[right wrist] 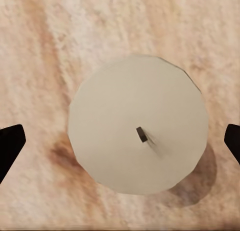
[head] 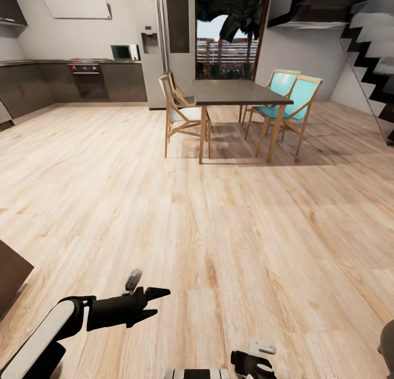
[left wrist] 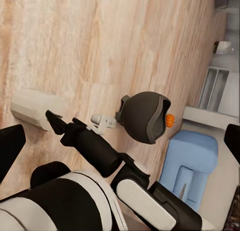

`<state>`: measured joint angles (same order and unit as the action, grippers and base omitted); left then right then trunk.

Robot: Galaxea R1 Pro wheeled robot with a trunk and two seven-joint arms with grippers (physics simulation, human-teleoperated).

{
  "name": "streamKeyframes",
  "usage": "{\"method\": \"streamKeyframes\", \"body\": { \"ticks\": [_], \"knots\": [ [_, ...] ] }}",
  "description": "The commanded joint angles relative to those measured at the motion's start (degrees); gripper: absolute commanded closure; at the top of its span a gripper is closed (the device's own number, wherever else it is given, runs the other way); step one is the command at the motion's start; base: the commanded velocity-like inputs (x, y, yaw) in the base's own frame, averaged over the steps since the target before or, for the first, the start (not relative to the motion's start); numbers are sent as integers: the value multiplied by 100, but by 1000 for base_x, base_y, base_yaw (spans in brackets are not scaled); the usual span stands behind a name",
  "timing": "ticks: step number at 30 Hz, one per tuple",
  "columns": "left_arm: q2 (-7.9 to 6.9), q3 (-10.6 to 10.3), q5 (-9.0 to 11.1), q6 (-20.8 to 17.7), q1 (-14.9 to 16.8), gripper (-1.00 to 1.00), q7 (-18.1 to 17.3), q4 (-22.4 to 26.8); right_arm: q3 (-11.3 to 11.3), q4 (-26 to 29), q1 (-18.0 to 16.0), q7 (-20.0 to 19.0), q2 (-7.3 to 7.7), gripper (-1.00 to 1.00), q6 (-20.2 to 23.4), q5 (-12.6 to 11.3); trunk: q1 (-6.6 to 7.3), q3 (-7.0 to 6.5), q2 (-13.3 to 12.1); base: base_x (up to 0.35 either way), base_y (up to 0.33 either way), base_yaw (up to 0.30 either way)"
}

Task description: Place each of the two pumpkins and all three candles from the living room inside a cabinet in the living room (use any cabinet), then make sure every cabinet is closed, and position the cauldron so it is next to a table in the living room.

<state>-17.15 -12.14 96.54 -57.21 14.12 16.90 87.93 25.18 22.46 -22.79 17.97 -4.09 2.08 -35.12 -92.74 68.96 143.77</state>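
Our left gripper (head: 156,302) held out level, fingers spread; our right gripper (right wrist: 120,141), fingertips wide apart, pointing straight down

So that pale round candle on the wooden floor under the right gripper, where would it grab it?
Probably by the curved side wall, coming straight down from above. In the right wrist view the candle stands upright on the floor, flat top and wick facing the camera, with the right gripper open and one fingertip either side, already wider than its round body.

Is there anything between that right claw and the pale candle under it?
Nothing visible. In the right wrist view the candle stands alone on the wooden floor, and the claw's dark fingertips flank it with open space between.
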Motion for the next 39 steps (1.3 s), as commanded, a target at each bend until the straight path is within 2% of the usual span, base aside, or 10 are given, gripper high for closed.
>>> {"method": "streamKeyframes", "body": {
  "ticks": [1, 5, 20, 39],
  "knots": [
    [-25, -13, 61, -1, 3, -100, 8, 4, 48, 10, -1, 49, 5, -100, 23, -30, -1, 27, 4, 0, 0, 0],
    [-53, -23, 61, -1, 3, -100, -119, 4, 48, 10, -1, 49, 5, -100, 25, -30, -12, 116, 9, 0, 0, 0],
    [-62, -26, 58, -1, 3, -100, -213, 5, 48, 7, -1, 49, 5, -100, 30, -30, -12, 116, 9, 4, 0, 0],
    [-60, -45, 58, -1, 3, -100, -214, 5, 48, 12, -2, 49, 5, -100, 30, -30, -12, 116, 9, 115, 0, 0]
  ]
}}
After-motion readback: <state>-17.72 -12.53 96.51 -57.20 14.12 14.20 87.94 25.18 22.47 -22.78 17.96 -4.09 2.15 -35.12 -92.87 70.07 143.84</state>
